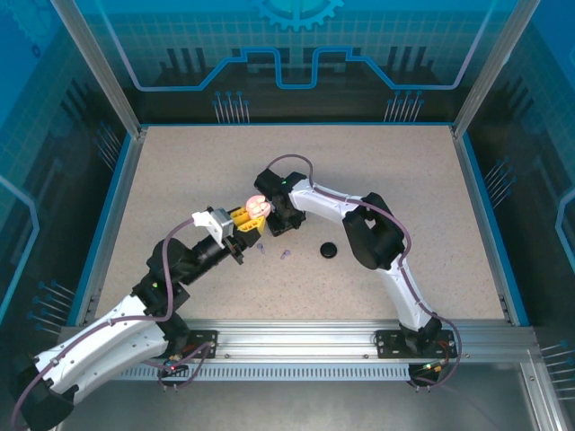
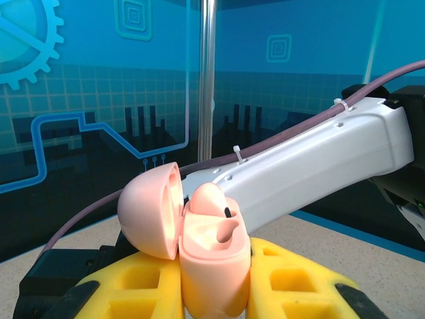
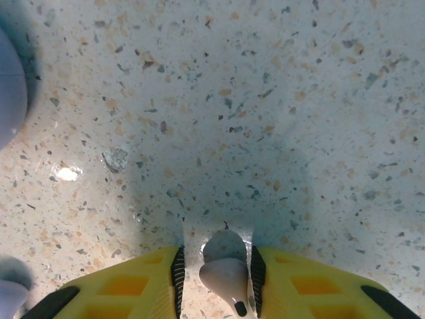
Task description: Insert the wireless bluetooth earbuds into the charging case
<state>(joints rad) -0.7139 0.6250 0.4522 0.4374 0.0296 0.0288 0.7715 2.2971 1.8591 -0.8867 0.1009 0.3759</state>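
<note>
My left gripper (image 1: 241, 218) (image 2: 216, 286) is shut on an open pale pink charging case (image 1: 257, 206) (image 2: 214, 262), held upright with its lid (image 2: 149, 209) swung to the left. One pale pink earbud (image 2: 207, 198) sits in the far slot, and the near slot (image 2: 234, 229) is empty. Right beside the case, my right gripper (image 1: 275, 215) (image 3: 217, 276) is closing on the second pale pink earbud (image 3: 224, 274), just above the speckled table over its own shadow. Two lilac earbuds (image 1: 260, 249) (image 1: 286, 254) lie on the table just in front of both grippers.
A black round disc (image 1: 329, 250) lies on the table right of the lilac buds. The right arm's white link (image 2: 312, 156) crosses close behind the case. Blurred lilac shapes (image 3: 8, 86) sit at the left edge of the right wrist view. A blue rim (image 1: 108, 224) borders the table.
</note>
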